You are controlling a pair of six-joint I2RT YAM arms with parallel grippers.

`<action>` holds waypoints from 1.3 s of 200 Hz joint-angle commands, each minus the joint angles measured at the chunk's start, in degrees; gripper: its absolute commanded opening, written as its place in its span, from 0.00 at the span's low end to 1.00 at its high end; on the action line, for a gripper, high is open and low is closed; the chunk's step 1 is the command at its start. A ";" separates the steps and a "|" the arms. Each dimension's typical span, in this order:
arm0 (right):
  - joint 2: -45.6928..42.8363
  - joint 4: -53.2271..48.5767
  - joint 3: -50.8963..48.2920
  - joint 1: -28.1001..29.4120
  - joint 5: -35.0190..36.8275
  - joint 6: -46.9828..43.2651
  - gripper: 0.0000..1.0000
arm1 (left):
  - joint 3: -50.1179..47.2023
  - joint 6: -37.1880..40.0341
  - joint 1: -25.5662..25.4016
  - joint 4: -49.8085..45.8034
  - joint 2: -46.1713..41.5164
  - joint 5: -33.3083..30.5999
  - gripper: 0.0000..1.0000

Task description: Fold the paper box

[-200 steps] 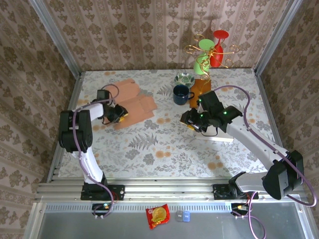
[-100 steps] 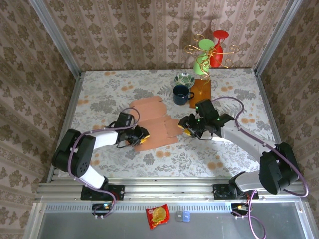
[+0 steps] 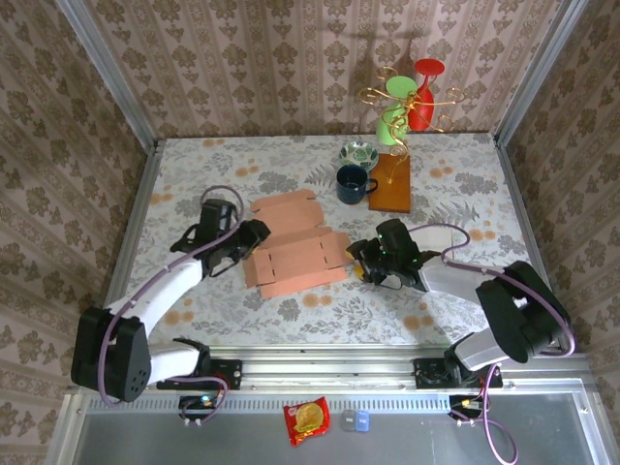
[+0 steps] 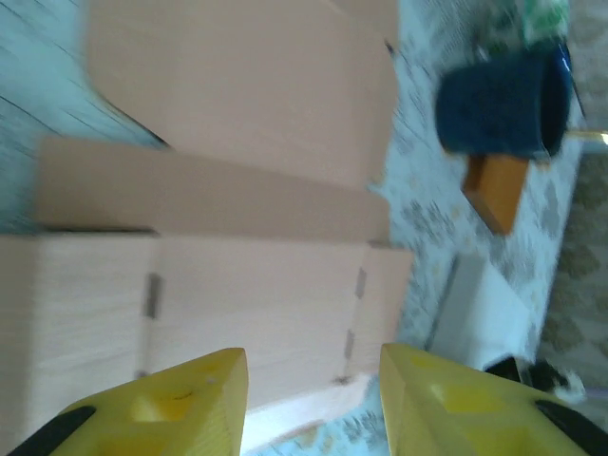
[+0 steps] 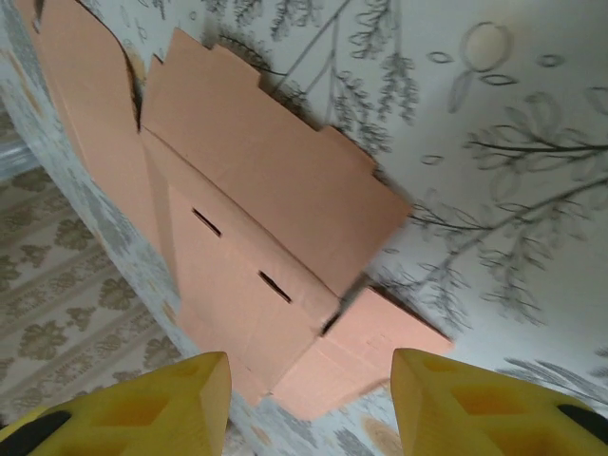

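Top external view is showing the flat paper box (image 3: 295, 254) lying on the worktop (image 3: 455, 174), left tool (image 3: 250, 235) and right tool (image 3: 358, 258) flanking it, both partly open

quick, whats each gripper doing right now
Left gripper: open, holding nothing.
Right gripper: open, holding nothing.

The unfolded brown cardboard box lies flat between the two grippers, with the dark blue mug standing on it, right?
No. The dark blue mug stands on the table beyond the unfolded brown cardboard box, not on it, as the top external view shows. The box does lie flat between the left gripper and right gripper.
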 commanded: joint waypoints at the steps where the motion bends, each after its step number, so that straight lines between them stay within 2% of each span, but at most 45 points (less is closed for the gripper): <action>1: 2.68 8.99 -0.44 0.97 2.82 4.85 0.50 | 2.43 7.16 6.37 -5.40 4.65 2.19 0.40; 19: 5.40 11.15 -0.38 1.65 2.84 6.63 0.49 | 7.29 11.86 9.42 -5.94 10.59 3.91 0.39; 39: 7.43 12.88 -0.38 2.35 3.24 7.97 0.49 | 11.69 14.67 10.37 -6.00 17.13 6.26 0.38; 94: 9.12 14.25 -1.33 3.16 4.69 9.72 0.49 | 15.29 17.53 6.78 -6.26 25.29 7.15 0.35; 158: 9.21 13.87 -2.36 3.15 4.94 10.32 0.48 | 13.75 19.52 4.20 -7.04 28.12 5.58 0.34; 200: 7.51 6.51 -0.02 3.17 5.39 6.64 0.48 | 12.96 20.32 4.00 -7.75 28.32 4.43 0.33; 260: 12.07 7.35 3.37 3.17 5.06 4.51 0.44 | 12.33 20.27 3.70 -7.52 28.17 4.15 0.32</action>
